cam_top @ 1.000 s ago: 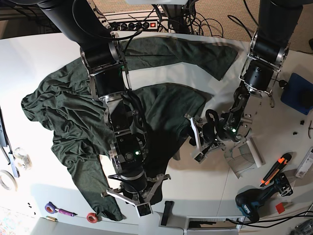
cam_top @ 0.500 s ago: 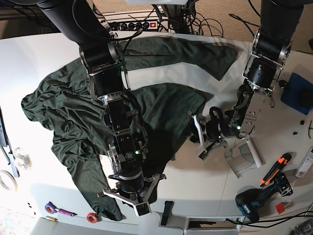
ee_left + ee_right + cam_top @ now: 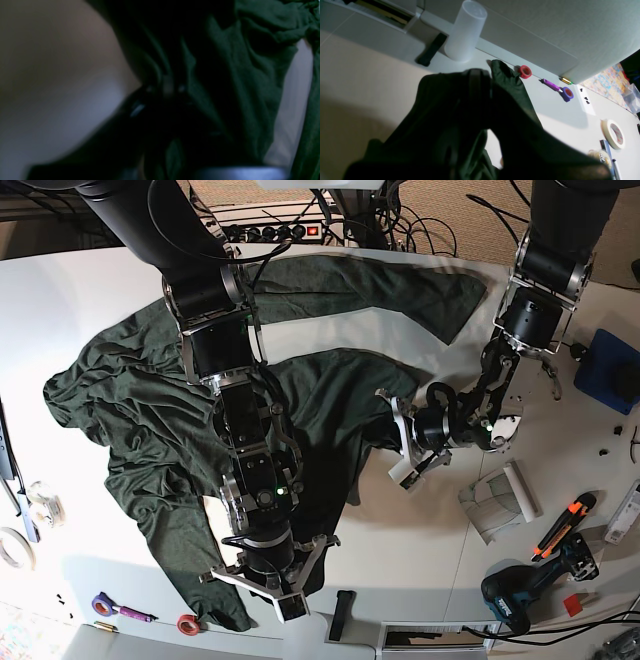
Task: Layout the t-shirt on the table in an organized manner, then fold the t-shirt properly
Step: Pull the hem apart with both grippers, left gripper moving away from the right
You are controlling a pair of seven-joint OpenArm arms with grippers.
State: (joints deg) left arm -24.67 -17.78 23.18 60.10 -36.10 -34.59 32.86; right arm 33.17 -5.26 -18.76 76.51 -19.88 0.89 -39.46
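Straddling crumpled dark green cloth t-shirt (image 3: 130, 410), right gripper (image 3: 268, 565) and left gripper (image 3: 391, 440) both nearly shut; white plastic cup's (image 3: 465, 32) contents unseen.

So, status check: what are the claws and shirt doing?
Left gripper nearly closed at the dark green t-shirt's edge. Right gripper over its hem, jaws shut. Shirt rumpled, unfolded.
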